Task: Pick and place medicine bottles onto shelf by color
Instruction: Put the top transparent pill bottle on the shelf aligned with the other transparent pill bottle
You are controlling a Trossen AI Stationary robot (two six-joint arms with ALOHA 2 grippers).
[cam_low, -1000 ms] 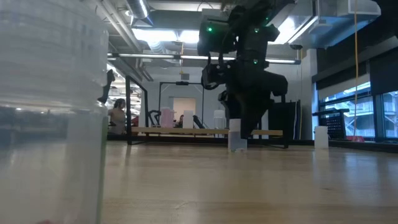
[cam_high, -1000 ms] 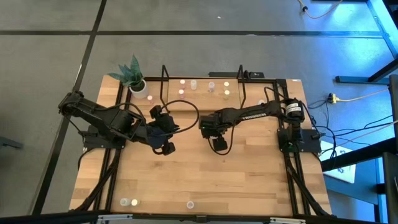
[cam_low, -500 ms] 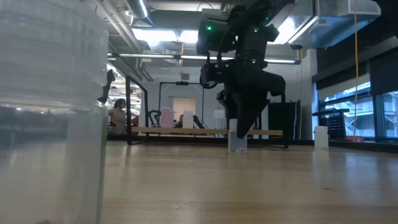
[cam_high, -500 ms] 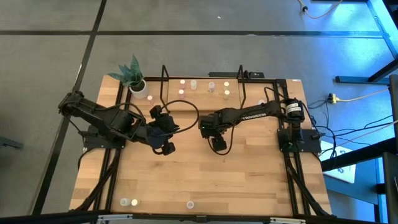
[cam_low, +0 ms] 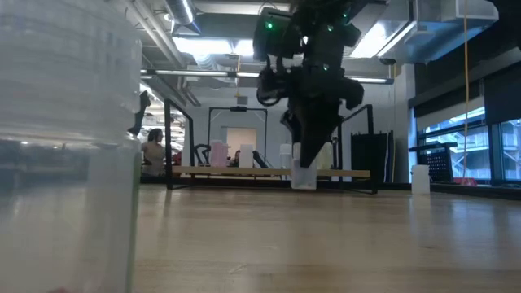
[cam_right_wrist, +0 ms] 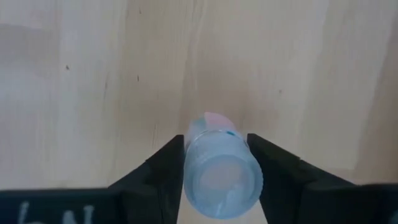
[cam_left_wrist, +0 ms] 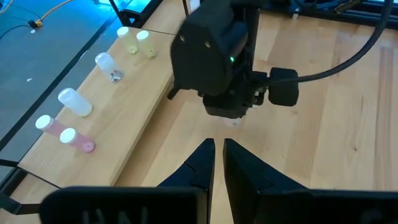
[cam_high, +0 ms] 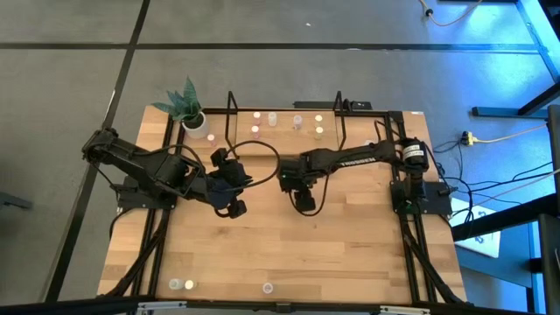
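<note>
The shelf (cam_high: 289,125) stands at the far edge of the desk (cam_high: 350,254), between the two arm bases. In the high view six bottles show on it: a pink-topped pair (cam_high: 256,122) toward the left arm's side, one whitish bottle (cam_high: 273,118), one at the middle (cam_high: 297,122), and a yellow-green pair (cam_high: 318,124) toward the right arm's side. The left wrist view shows the same six standing upright on the board: two pink (cam_left_wrist: 62,132), two whitish (cam_left_wrist: 74,101), two yellow-green (cam_left_wrist: 137,42).

The right gripper (cam_high: 302,201) hangs over the middle of the desk, just in front of the shelf. Its jaws stand narrow, one pad on each side of a bottle (cam_right_wrist: 219,168) with a whitish top; the right wrist view shows the bottle end-on between the pads. In the low view the bottle (cam_low: 303,175) hangs below the gripper, and whether its base touches the desk cannot be told.

The left gripper (cam_high: 234,208) waits just beside it at mid-desk, jaws closed and empty, tips nearly touching (cam_left_wrist: 217,163).

Three more bottles stand at the near edge of the desk: a pair (cam_high: 181,284) and a single (cam_high: 268,287). Their top colours are too small to make out. A blurred clear cylinder (cam_low: 65,146), cut off by the frame, fills one side of the low view.

A potted plant (cam_high: 188,107) stands at the far corner beside the shelf.
</note>
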